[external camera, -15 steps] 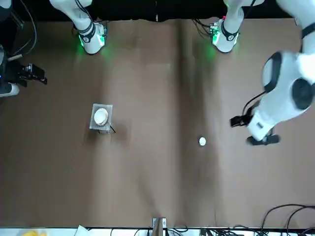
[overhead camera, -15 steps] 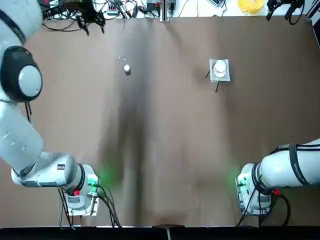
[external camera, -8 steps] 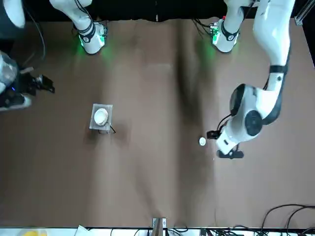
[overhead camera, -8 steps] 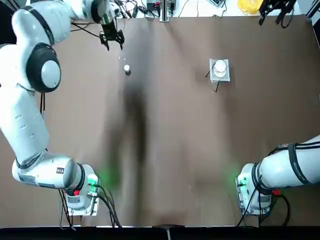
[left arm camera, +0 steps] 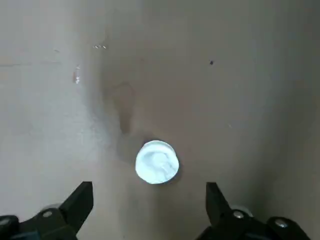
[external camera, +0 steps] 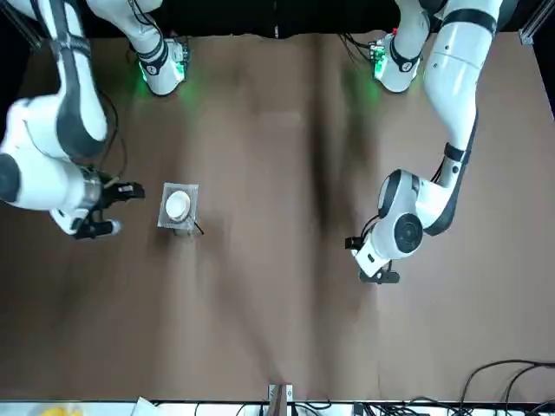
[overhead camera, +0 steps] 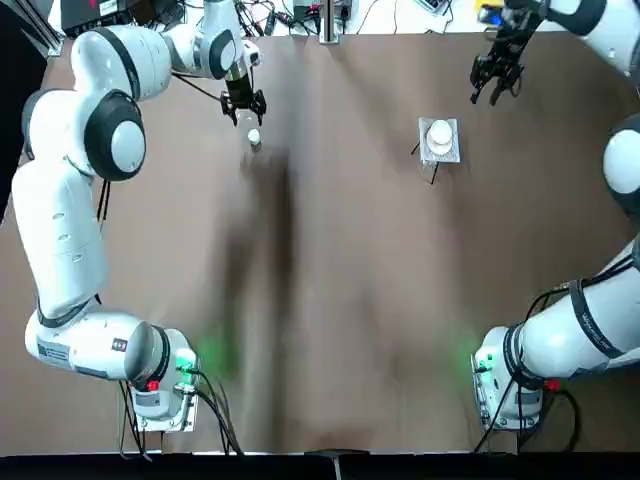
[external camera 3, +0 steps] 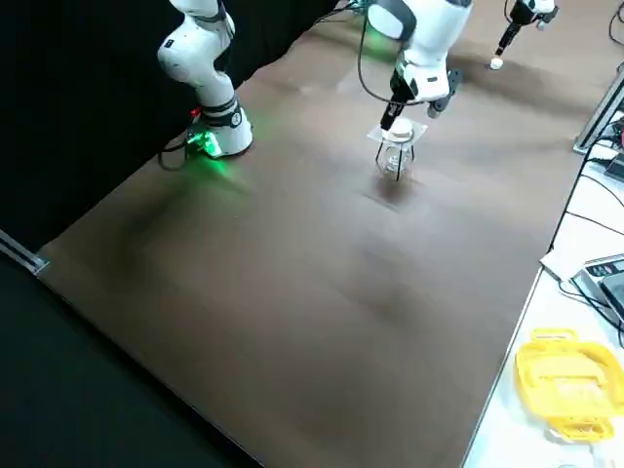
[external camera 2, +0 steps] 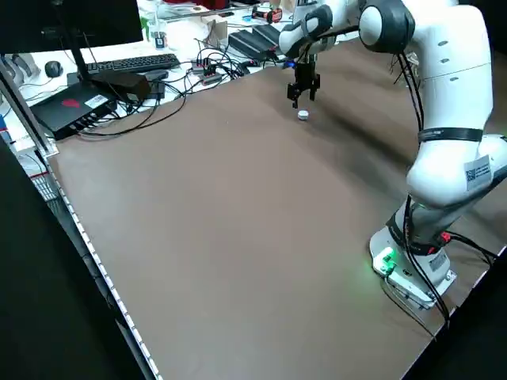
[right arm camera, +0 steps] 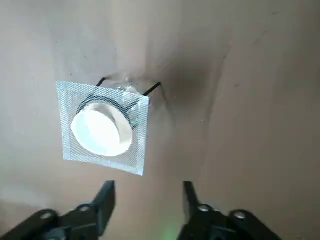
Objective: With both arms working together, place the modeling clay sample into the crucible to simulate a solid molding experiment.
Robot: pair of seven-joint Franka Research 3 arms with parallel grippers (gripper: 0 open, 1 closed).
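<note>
On the desk (overhead camera: 330, 300), I see my left end effector (overhead camera: 243, 106) spread just above the clay lump (overhead camera: 254, 137), which lies bare on the surface. My right end effector (overhead camera: 496, 80) hangs spread near the cup (overhead camera: 440, 133) on its mesh pad (overhead camera: 452, 152).

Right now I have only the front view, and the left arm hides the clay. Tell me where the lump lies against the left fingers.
Observer: In the left wrist view the modeling clay sample lies on the table, in line with the gap of the open left gripper, untouched.
Operator: Give me the height.
Observer: The left side view shows that gripper hanging above the lump, apart from it.
Operator: Now the right arm.
Observer: The right wrist view shows the right gripper open, beside the crucible on its mesh pad.
</note>
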